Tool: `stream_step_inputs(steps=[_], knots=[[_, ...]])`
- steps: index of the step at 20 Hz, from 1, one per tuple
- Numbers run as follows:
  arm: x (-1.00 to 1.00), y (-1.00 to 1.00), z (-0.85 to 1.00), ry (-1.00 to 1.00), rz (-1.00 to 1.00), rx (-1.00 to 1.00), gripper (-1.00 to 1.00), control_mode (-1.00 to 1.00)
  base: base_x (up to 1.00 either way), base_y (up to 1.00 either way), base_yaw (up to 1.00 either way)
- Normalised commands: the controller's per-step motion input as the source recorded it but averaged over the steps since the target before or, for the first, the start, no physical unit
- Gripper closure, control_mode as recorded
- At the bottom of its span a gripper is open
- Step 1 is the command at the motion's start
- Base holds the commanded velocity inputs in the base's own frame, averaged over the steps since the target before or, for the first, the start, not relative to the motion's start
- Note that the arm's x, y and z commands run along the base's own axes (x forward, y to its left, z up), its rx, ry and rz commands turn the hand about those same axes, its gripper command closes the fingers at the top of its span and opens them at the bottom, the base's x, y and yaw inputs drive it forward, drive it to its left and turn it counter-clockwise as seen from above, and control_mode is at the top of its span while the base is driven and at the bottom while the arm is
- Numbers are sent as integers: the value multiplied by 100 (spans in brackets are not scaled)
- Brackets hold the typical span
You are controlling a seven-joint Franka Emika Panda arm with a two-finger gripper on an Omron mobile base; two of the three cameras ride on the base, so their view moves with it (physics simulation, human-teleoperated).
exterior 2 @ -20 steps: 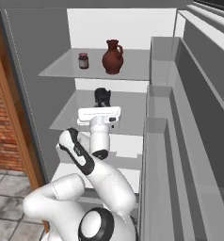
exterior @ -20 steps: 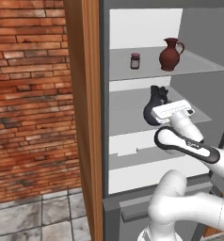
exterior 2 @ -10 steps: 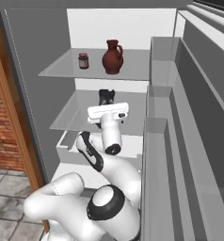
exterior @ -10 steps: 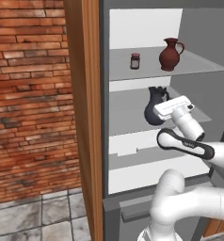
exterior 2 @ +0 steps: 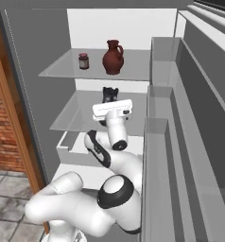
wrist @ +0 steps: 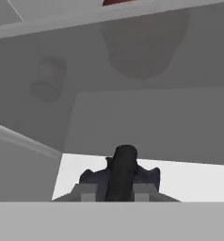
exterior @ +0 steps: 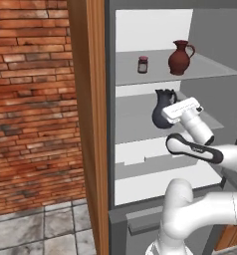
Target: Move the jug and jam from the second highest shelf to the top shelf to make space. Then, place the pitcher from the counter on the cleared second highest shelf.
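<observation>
Left base view runs from a red brick wall (exterior: pixel 31 99) at the left edge to a brown wooden upright (exterior: pixel 88 119), and then into the open grey cabinet (exterior: pixel 210 35). On the top shelf (exterior: pixel 135 79) the small jam (exterior: pixel 143 64) stands to the left and the red-brown jug (exterior: pixel 180 58) to its right, near each other but apart, both upright. One board down, on the second highest shelf (exterior: pixel 133 122), the dark blue-black pitcher (exterior: pixel 163 108) stands upright, its wavy rim uppermost. The gripper (exterior: pixel 171 113) sits right against the pitcher's right side, its white hand tilting up from the arm at the lower right. Right base view gives the same layout from the other side: jam (exterior 2: pixel 83 61) left, jug (exterior 2: pixel 113 57) right on the top shelf (exterior 2: pixel 62 68), and the pitcher (exterior 2: pixel 109 95) on the second highest shelf (exterior 2: pixel 74 116), half hidden behind the gripper (exterior 2: pixel 111 105). Hand view looks up at the underside of the top shelf (wrist: pixel 132 113), where the jam and jug show as blurred dark shapes through the board, while the pitcher's handle (wrist: pixel 121 175) stands between the two fingertips (wrist: pixel 89 189) at the bottom. The jaws stand close about that handle; whether they are gripping it or have just let go of it I cannot tell.
</observation>
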Motion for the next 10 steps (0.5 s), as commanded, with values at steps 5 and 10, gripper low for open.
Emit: stream_step_inputs(steps=[5, 10], knots=[[21, 14, -47, -19, 0, 0, -100, -100, 0, 0, 0], [2, 19, -17, -9, 0, 0, -100, -100, 0, 0, 0]])
